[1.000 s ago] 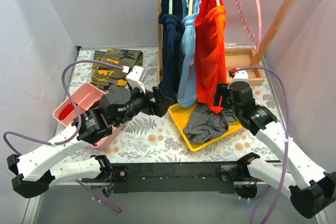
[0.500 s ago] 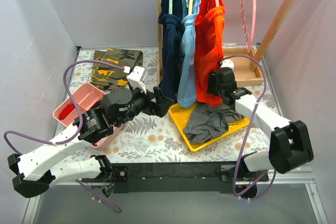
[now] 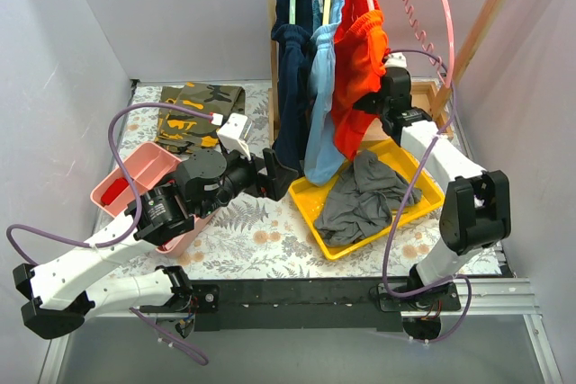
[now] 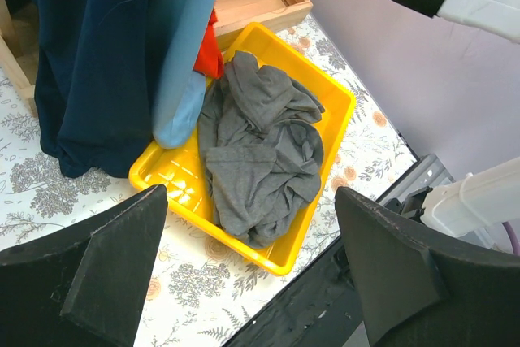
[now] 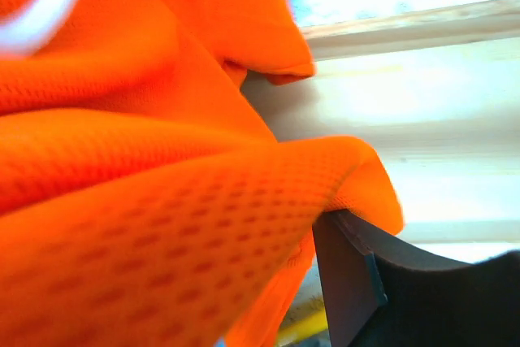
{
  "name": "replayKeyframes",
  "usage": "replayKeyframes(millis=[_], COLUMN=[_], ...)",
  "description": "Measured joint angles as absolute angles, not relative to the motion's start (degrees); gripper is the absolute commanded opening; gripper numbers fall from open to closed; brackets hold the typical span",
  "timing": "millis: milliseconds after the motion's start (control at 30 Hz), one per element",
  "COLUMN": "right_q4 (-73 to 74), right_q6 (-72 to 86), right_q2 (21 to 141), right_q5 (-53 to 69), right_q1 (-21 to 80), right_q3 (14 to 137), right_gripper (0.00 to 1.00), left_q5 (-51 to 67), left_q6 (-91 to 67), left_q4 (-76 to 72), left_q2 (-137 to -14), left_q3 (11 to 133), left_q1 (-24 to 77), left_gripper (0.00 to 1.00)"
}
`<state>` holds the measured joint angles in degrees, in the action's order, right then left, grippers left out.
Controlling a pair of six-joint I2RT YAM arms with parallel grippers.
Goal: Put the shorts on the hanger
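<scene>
The red-orange shorts (image 3: 355,69) hang from the wooden rail, draped beside the light blue ones. My right gripper (image 3: 373,101) is part open against their lower part and holds it lifted up and to the right. In the right wrist view, the orange mesh (image 5: 162,160) fills the left and middle of the frame and folds over one dark finger (image 5: 366,282). The pink hanger (image 3: 430,15) hangs on the rail to the right of the shorts, bare. My left gripper (image 3: 286,171) is open and empty above the tray's near-left edge, with its fingers (image 4: 106,274) wide apart.
A yellow tray (image 3: 423,195) holds a grey garment (image 3: 360,195), which also shows in the left wrist view (image 4: 260,144). A navy garment (image 3: 292,69) and light blue shorts (image 3: 321,87) hang on the rail. A pink bin (image 3: 135,177), camouflage cloth (image 3: 193,110) and wooden box (image 3: 423,101) surround them.
My right gripper has moved from near the tray back toward the rail, carrying the shorts' lower part with it. The pink hanger has swung on the rail. The left arm has not moved.
</scene>
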<state>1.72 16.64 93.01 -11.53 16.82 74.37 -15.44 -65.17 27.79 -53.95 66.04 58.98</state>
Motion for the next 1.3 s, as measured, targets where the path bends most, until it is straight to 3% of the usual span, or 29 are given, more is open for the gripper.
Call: replayKeyframes(millis=[167,333,567,900,1000,1300], right_q4=[0.60,-1.52,-2.42,4.47,9.15,19.70], right_q6=[16.47,17.74,21.23,24.95,25.39,24.58], right_q2=[94.37,88.27,71.11,42.44,35.24,27.75], right_q5=[-8.58,-5.32,-1.08,2.94,4.99,8.88], right_q1=[16.73,16.62,16.62,17.28,17.34,17.39], right_q3=[72.90,59.72,45.78,33.04,31.55,29.08], right_gripper=[0.68,0.73,0.74,0.79,0.88,0.92], left_q5=[-15.53,-15.79,-16.08,-16.03,-15.79,-16.91], left_q6=[-65.17,-65.58,-67.81,-74.00,-75.99,-81.34], left_q4=[27.77,26.76,26.00,23.44,22.17,21.43], left_q2=[-53.95,-53.95,-55.20,-56.51,-58.00,-60.62], left_q3=[66.02,64.99,60.36,51.81,49.82,43.92], left_q1=[58.98,58.98,58.70,57.43,57.41,57.41], left_gripper=[0.86,0.90,0.98,0.98,0.98,0.98])
